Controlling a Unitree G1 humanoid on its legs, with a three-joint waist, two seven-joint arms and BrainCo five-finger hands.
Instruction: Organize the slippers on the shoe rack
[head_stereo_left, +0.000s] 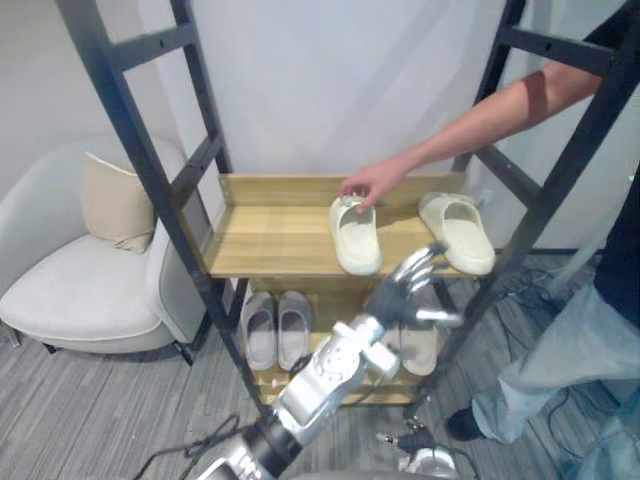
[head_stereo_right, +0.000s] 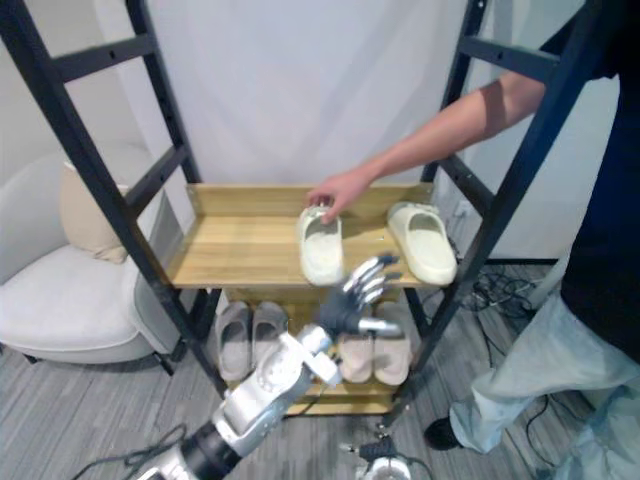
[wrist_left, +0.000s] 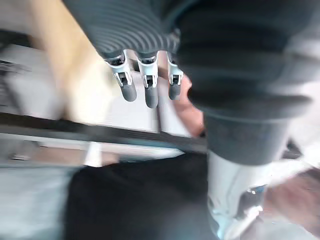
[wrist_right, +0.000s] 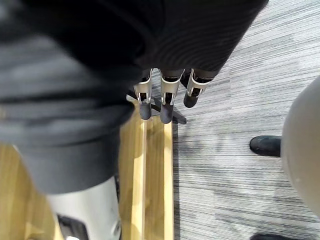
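Observation:
Two cream slippers lie on the rack's upper wooden shelf (head_stereo_left: 270, 240). A person's hand (head_stereo_left: 368, 183) rests on the far end of the left one (head_stereo_left: 355, 240); the right one (head_stereo_left: 458, 232) lies at the shelf's right end. My left hand (head_stereo_left: 405, 285) is raised just in front of the shelf's front edge, below and between the two slippers, open with fingers spread and holding nothing. In its wrist view my right hand (wrist_right: 165, 100) hangs open, fingers straight down over a wooden board (wrist_right: 150, 175) and the floor.
On the lower shelf stand a grey pair (head_stereo_left: 277, 328) and a beige pair (head_stereo_right: 372, 355). The person stands close at the right (head_stereo_left: 600, 330), arm reaching across the rack's black frame (head_stereo_left: 150, 170). A pale armchair (head_stereo_left: 80, 280) with a cushion (head_stereo_left: 115, 205) stands at the left.

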